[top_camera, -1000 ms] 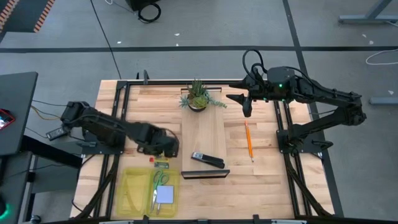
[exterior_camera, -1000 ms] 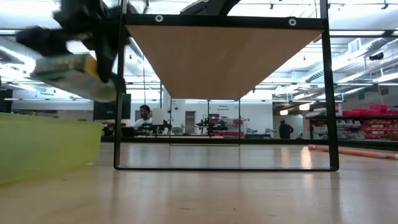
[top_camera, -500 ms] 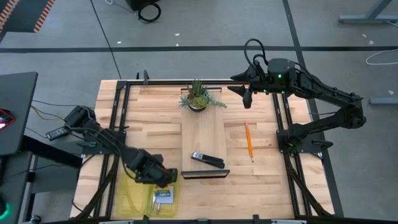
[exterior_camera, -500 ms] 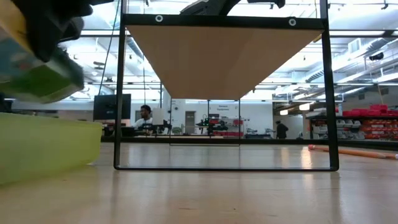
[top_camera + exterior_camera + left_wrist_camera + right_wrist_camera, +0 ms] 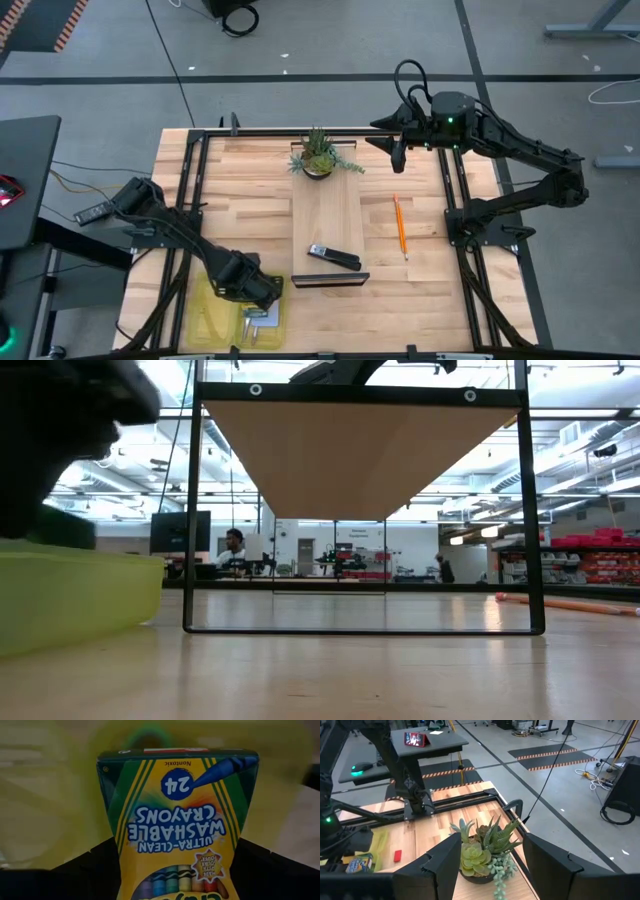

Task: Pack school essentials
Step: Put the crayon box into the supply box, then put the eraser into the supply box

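The yellow-and-green crayon box (image 5: 175, 815) is in my left gripper (image 5: 252, 291), which is starting to let go of it over the yellow-green tray (image 5: 205, 305) at the table's near left. The tray (image 5: 70, 595) also holds the pale note pad (image 5: 262, 318). An orange pencil (image 5: 400, 225) lies flat on the table at the right. My right gripper (image 5: 397, 155) hangs open, high over the far side, just right of the potted plant (image 5: 318, 155). My left gripper has the crayon box by its two narrow side edges (image 5: 116, 855), one finger (image 5: 90, 870) on each side, near the end nearest the wrist. The fingers come from above, pointing steeply down. The box hangs below them over the tray; whether it touches the tray's floor cannot be told.
A black stapler (image 5: 333, 257) lies on the wooden board (image 5: 328, 215) at mid-table, just beyond a dark stand (image 5: 330, 280). A small red thing (image 5: 397, 855) lies on the table near the tray. Black frame rails (image 5: 190, 200) run along both sides.
My left gripper has carried the crayon box from mid-table toward the near edge and down, rolling as it went, and now stands over the tray. My right gripper has shifted a little toward the far edge, still open.
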`<state>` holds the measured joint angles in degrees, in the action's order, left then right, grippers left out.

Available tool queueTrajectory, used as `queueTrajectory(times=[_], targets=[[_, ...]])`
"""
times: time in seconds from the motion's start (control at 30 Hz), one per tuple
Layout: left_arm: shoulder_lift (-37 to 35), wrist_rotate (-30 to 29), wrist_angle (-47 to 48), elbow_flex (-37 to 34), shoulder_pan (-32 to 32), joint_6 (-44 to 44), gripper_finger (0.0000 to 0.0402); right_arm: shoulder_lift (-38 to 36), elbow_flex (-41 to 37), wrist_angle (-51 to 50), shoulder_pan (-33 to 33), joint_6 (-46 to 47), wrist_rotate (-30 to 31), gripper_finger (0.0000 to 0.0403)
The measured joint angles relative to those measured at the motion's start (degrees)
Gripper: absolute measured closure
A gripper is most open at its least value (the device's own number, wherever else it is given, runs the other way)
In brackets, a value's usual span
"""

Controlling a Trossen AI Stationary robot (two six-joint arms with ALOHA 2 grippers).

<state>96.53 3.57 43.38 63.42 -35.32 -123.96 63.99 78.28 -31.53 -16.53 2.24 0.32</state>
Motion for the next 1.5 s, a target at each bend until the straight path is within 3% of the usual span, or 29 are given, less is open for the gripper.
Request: queueTrajectory(times=[0.2, 0.47, 0.87, 1.2, 1.5], targets=[[0.0, 2.7, 4.2, 0.0, -0.6, 0.8, 0.0073, 0.0, 0.0, 0.0, 0.0, 0.1, 0.0, 0.0183], [-0.1, 2.7, 3.3, 0.0, -0.6, 1.6, 0.0007, 0.0, 0.0, 0.0, 0.0, 0.1, 0.0, 0.0183], [-2.7, 3.2, 7.5, 0.0, 3.2, 3.6, 0.0019, 0.0, 0.0, 0.0, 0.0, 0.1, -0.4, 0.0183], [-2.8, 0.6, 12.3, 0.0, 11.5, 18.8, 0.002, 0.0, 0.0, 0.0, 0.0, 0.7, -0.4, 0.0183], [-2.8, 0.4, 23.3, -0.1, 19.9, 49.5, 0.0023, 0.0, 0.0, 0.0, 0.0, 0.8, -1.0, 0.0183]])
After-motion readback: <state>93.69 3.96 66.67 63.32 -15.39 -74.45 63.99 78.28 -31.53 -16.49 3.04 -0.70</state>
